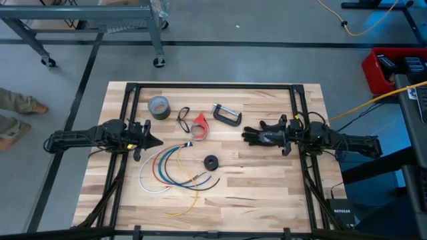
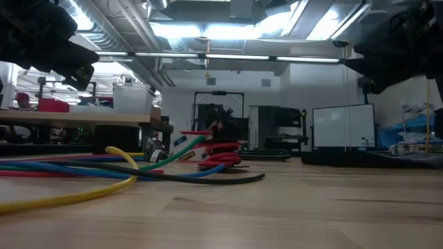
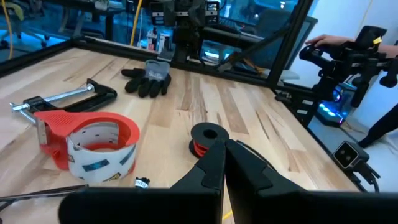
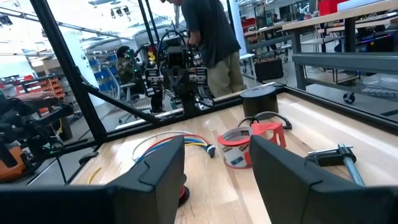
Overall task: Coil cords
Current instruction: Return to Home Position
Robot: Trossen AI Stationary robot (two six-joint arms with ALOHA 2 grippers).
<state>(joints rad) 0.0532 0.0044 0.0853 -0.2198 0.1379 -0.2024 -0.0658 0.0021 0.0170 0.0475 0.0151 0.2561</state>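
Observation:
The small black round spool (image 1: 211, 163) lies flat on the table near the middle, with red wire wound on it. It also shows in the left wrist view (image 3: 208, 138) and the low view (image 2: 221, 156). My left gripper (image 1: 155, 140) is shut and empty at the table's left, pointing toward the spool, as its wrist view (image 3: 224, 155) shows. My right gripper (image 1: 283, 136) is open and empty at the table's right. It stands at the cuff end of a black glove (image 1: 261, 136), and its wrist view (image 4: 217, 180) shows its fingers apart.
A fanned bundle of coloured wires (image 1: 175, 167) lies left of the spool. At the back are a grey tape roll (image 1: 159, 107), a black loop (image 1: 183, 119), a red tape dispenser (image 1: 199, 127) and a C-clamp (image 1: 227, 115). A person stands beyond the table (image 4: 211, 37).

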